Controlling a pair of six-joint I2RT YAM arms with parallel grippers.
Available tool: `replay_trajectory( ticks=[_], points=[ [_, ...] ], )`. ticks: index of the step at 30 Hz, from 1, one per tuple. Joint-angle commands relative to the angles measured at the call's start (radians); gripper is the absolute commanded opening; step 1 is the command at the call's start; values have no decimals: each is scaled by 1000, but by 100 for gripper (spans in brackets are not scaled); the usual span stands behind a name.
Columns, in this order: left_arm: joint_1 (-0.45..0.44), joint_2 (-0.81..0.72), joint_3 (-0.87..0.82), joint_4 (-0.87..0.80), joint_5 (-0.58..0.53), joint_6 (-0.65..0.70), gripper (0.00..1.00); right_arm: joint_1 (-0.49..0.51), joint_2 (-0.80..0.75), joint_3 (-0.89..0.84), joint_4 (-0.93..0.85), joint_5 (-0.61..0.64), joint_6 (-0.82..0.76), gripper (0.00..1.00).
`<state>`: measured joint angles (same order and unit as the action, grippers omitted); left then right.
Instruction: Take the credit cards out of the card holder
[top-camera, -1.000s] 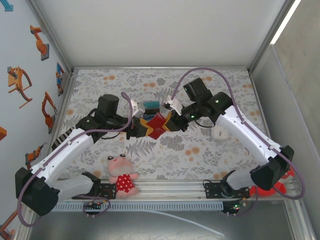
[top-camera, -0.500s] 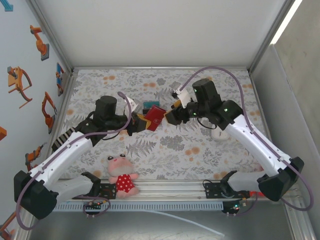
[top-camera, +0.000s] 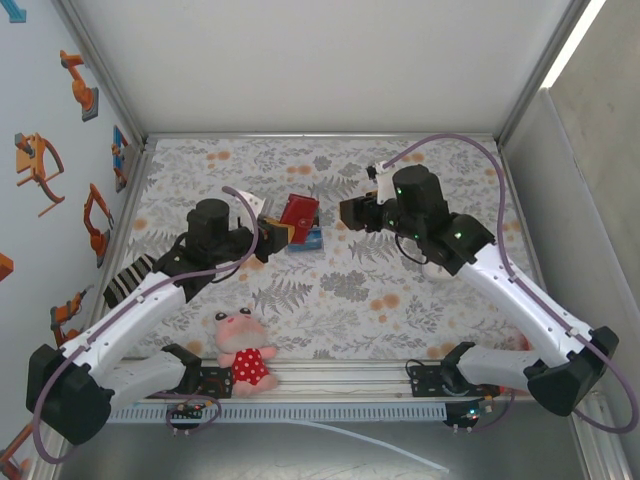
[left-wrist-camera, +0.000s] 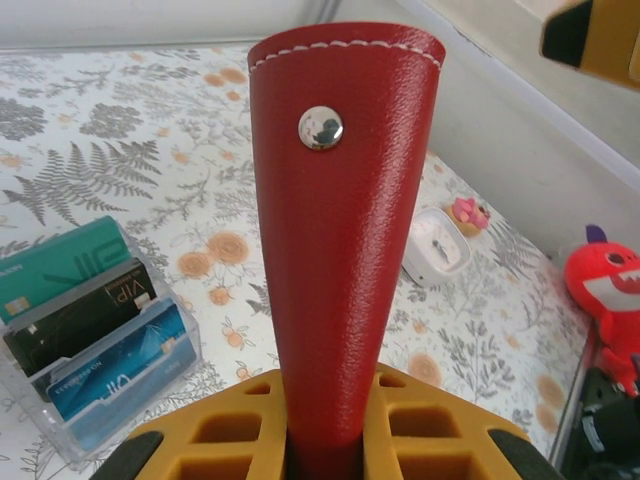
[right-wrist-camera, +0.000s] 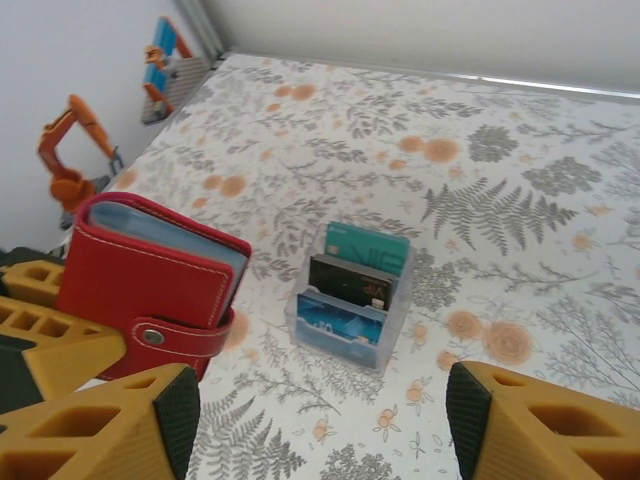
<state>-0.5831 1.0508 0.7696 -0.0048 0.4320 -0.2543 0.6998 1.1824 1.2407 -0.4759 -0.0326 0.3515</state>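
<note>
We see the card holder (right-wrist-camera: 150, 272) off the bench (top-camera: 350, 292), pinched in the left fingers (top-camera: 276, 233), which are clamped on one of its edges. It is folded closed, and its little tab is fastened by a silver stud (left-wrist-camera: 320, 127). In the right wrist view, pale bluish leaves show along its open edge. We cannot tell whether anything sits inside them.

Well below the card holder and not touching it, a clear plastic stand (right-wrist-camera: 396, 316) rests on the floral bench. It holds the credit cards (left-wrist-camera: 100, 325) upright in three stepped slots. The teal card (right-wrist-camera: 367, 246) is at the back, the black card (right-wrist-camera: 348, 282) is in the middle, and the blue card (right-wrist-camera: 333, 322) is in front. Each leans slightly and rises above the one before it.

The right fingers (top-camera: 347, 212) are spread wide with nothing between them. They hang over the bench on the far side of the stand from the left arm, well clear of both stand and card holder.

A plush toy (top-camera: 243, 352) in a red dotted dress lies at the near edge of the bench, between the two arm bases. In the left wrist view, a small white object (left-wrist-camera: 435, 247) sits on the bench well apart from the stand, and we cannot make out what it is.
</note>
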Motion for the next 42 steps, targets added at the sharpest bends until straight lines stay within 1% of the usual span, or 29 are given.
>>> replay_trajectory(
  ticks=[1,4,7,10,14,23,30,34,42],
  points=[
    [-4,-3,-13,113,-50,-52,0,36,20,-15,5,157,70,67],
    [-4,0,-20,136,-86,-65,0,78,43,-16,15,201,91,67],
    [-4,4,-29,165,-116,-82,0,112,66,-11,29,219,112,65],
    [-3,12,-37,192,-144,-102,0,132,76,-13,49,224,139,60],
    [-3,25,-46,230,-163,-130,0,155,77,-38,117,202,184,52],
    [-4,64,-53,302,-152,-175,0,202,126,-35,182,203,207,44],
    [-4,73,-59,328,-140,-195,0,213,161,-33,254,198,234,37],
    [-4,72,-56,321,-129,-194,0,213,183,-30,285,194,238,35],
    [-4,74,-55,321,-95,-190,0,213,251,33,297,180,232,32]
  ],
)
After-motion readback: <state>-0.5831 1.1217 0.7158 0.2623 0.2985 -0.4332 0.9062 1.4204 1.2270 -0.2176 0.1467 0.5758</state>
